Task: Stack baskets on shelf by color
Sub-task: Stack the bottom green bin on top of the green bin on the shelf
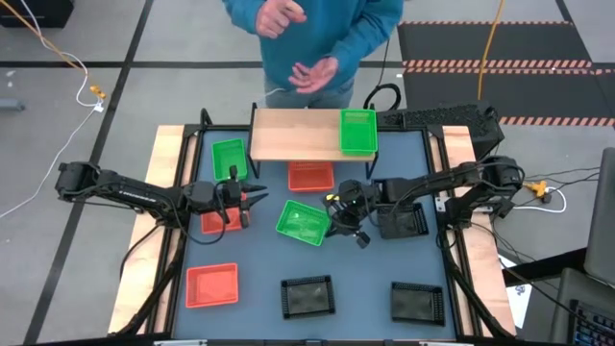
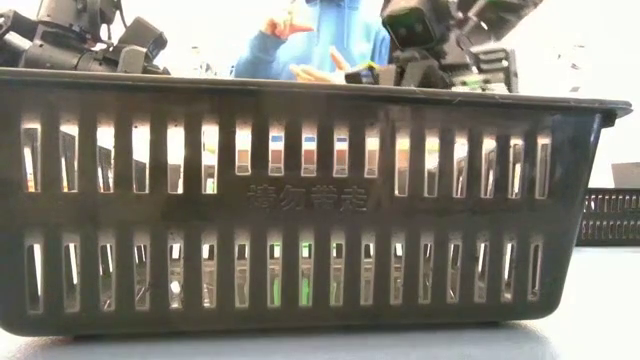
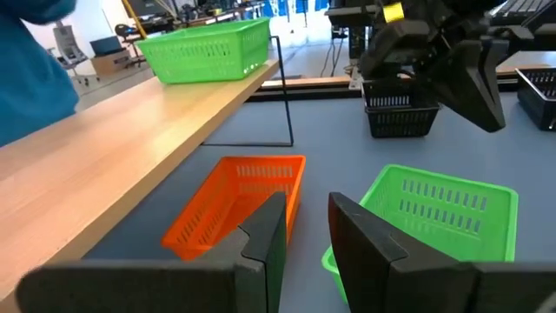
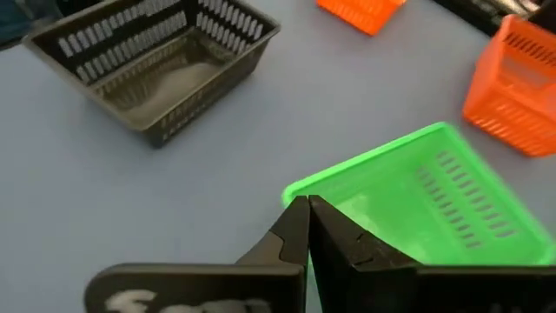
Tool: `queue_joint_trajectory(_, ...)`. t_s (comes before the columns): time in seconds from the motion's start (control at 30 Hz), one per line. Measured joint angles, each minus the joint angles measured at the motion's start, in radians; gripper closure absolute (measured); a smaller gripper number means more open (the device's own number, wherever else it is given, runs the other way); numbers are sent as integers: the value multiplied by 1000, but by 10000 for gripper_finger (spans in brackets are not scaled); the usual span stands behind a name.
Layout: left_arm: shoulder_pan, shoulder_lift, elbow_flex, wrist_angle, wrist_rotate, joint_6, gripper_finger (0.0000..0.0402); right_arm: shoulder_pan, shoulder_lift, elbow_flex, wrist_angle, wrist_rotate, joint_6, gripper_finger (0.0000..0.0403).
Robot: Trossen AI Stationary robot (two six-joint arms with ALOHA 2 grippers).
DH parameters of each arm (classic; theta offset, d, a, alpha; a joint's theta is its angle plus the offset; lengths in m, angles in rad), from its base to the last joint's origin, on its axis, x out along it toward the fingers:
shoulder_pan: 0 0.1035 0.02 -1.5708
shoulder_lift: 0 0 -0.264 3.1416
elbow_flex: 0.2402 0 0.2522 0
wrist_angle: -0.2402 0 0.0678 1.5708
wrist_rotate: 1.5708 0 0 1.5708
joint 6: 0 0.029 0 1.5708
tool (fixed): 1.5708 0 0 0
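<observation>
Black basket fills low view; right gripper shut, empty, near tilted green basket rim; left gripper parted, empty.

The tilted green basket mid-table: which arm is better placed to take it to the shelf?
Probably the right: the right gripper is already near the rim of the green basket, fingers closed on nothing. The left gripper is open, farther off, over a red basket.
</observation>
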Motion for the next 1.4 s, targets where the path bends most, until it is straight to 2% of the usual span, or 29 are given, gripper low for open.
queue_joint_trajectory(0.17,1,0,0,4,0,-2,309,-20,15,45,-40,-1,-7,401)
queue_joint_trajectory(0.27,1,0,0,-4,0,-9,309,-37,31,48,-9,7,-4,386)
queue_joint_trajectory(0.4,1,0,0,-13,0,-16,309,-57,30,47,10,25,20,338)
queue_joint_trajectory(0.6,7,0,0,-3,-1,-2,309,-57,48,49,28,23,17,240)
queue_joint_trajectory(0.73,19,0,0,-5,0,-1,309,-41,98,51,17,23,-25,208)
queue_joint_trajectory(1.13,32,0,0,-11,0,-20,309,-33,133,54,23,-22,-46,219)
queue_joint_trajectory(1.4,32,0,0,-15,0,-27,309,-33,194,53,-22,52,-90,245)
